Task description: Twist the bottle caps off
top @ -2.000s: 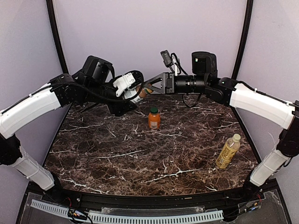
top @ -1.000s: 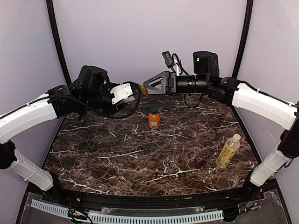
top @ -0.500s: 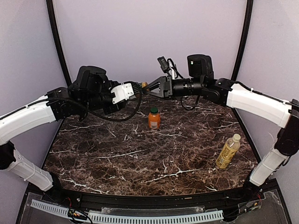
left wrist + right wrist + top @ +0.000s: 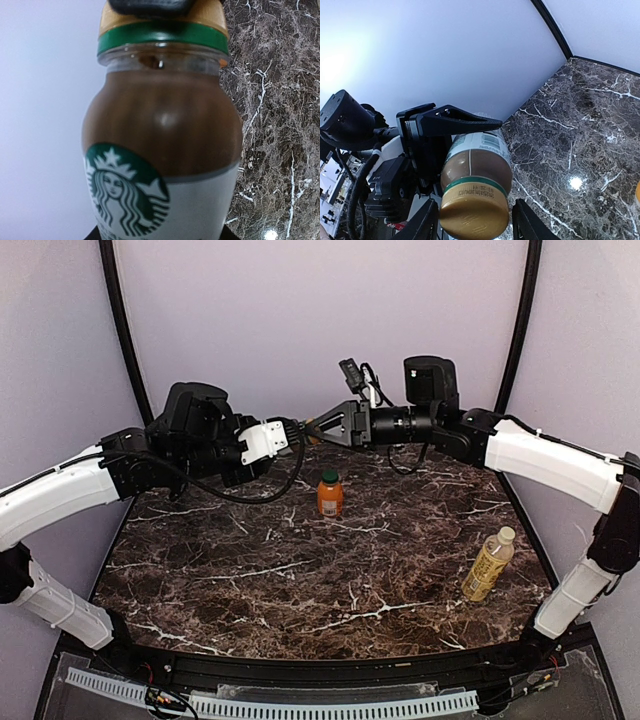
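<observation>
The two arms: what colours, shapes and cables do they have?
The left arm and right arm have white shells and black joints. The left pincer is black, with a white plate beside it; the right pincer is black, triangular. Black cables loop near both.

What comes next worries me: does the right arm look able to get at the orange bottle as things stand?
Probably not yet: the right pincer sits at the tan cap of the coffee bottle held aloft by the left pincer. The orange bottle stands unobstructed below it, so once freed, likely yes.
</observation>
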